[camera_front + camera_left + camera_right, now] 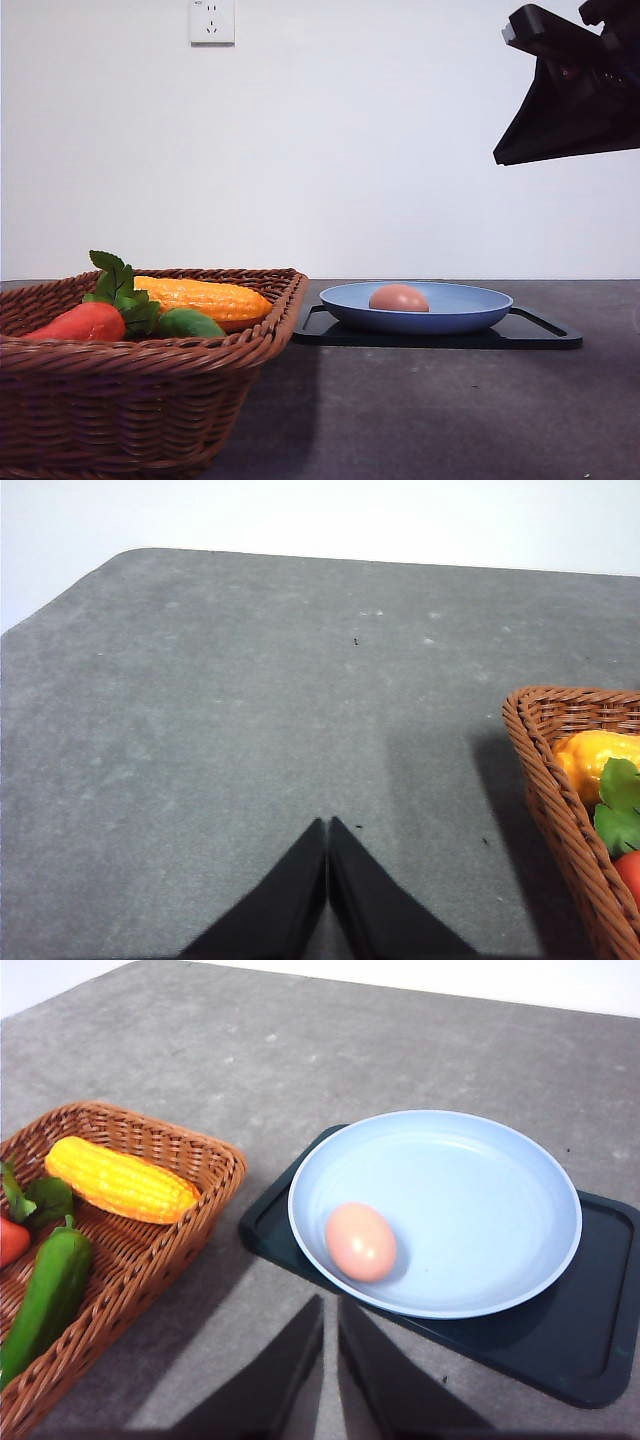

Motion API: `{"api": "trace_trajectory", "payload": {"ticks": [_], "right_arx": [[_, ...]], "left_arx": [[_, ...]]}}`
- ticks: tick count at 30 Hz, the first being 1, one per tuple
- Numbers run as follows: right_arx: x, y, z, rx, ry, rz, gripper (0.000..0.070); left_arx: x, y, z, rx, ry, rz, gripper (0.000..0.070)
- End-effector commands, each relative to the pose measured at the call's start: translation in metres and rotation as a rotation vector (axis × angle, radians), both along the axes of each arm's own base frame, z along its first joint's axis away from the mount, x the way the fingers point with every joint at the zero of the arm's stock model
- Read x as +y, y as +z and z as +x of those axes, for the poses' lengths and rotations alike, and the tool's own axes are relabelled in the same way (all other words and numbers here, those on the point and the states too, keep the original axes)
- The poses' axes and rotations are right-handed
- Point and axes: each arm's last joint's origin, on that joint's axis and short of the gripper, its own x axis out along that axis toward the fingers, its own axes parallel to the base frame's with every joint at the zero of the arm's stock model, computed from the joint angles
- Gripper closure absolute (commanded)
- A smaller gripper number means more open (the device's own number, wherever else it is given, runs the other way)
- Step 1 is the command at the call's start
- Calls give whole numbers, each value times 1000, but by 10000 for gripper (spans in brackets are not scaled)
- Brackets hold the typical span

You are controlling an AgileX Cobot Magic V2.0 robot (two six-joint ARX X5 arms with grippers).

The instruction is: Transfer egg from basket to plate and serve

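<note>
The pinkish-brown egg (pixel 398 298) (pixel 361 1241) lies in the light-blue plate (pixel 450 318) (pixel 470 1200), toward the side nearest the basket. The brown wicker basket (pixel 130 400) (pixel 225 1175) (pixel 545 780) stands to the plate's left. My right gripper (pixel 331 1302) is shut with nothing in it and hovers above the table just short of the plate and egg. The right arm (pixel 570 100) hangs high at the upper right. Left of the basket, my left gripper (pixel 328 822) is shut and empty over bare table.
The plate rests on a flat black tray (pixel 540 338) (pixel 590 1360). The basket holds a yellow corn cob (pixel 205 298) (pixel 120 1180), a carrot with green leaves (pixel 85 322) and a green pepper (pixel 45 1295). Grey tabletop runs back to a white wall.
</note>
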Motion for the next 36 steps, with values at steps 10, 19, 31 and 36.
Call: {"api": "trace_trajectory", "payload": {"ticks": [10, 19, 31, 36], "right_arx": [[2, 4, 1, -9, -2, 18, 700], [2, 4, 1, -9, -2, 18, 700], [-43, 12, -29, -298, -169, -60, 700], [-69, -10, -46, -385, -301, -27, 700]], "left_arx": [[0, -9, 1, 38, 0, 5, 700], [0, -9, 1, 38, 0, 5, 700], [0, -9, 1, 38, 0, 5, 700], [0, -9, 1, 38, 0, 5, 700]]}}
